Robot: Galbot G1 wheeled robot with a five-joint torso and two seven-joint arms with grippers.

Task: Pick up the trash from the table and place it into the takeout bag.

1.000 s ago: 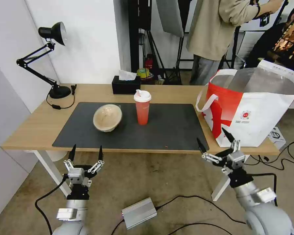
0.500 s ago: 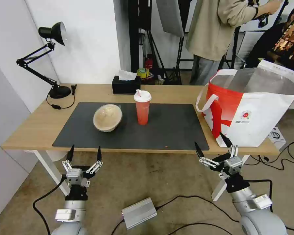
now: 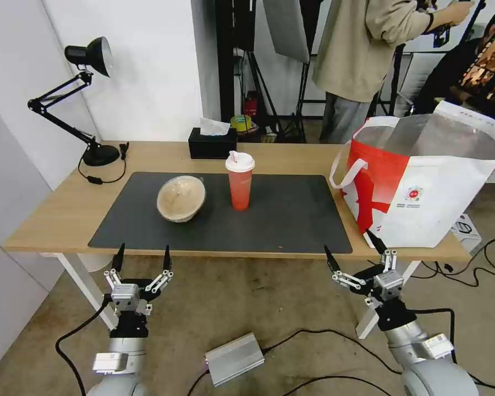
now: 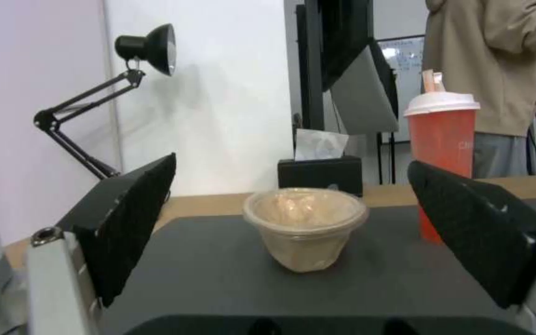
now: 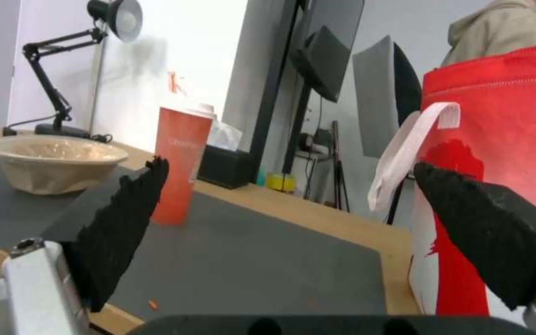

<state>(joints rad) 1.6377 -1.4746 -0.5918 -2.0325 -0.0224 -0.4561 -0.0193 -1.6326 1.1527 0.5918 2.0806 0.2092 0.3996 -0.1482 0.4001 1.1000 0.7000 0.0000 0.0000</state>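
left tool (image 3: 142, 258) agape, empty, below counter (image 3: 66, 212) near edge facing beige bowl (image 3: 181, 198) | right tool (image 3: 355, 254) likewise (beside takeout bag (image 3: 423, 181)) | cup (image 3: 240, 181) upright mid-mat

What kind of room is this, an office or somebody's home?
Probably a studio or lab set up for recording: stands and a light panel behind the table, loose cables on bare floor, a staged desk lamp.

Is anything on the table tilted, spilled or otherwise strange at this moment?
The beige plastic bowl on the dark grey mat sits flat. A tiny orange crumb lies near the mat's front edge. The tall red cup stands upright; nothing is spilled.
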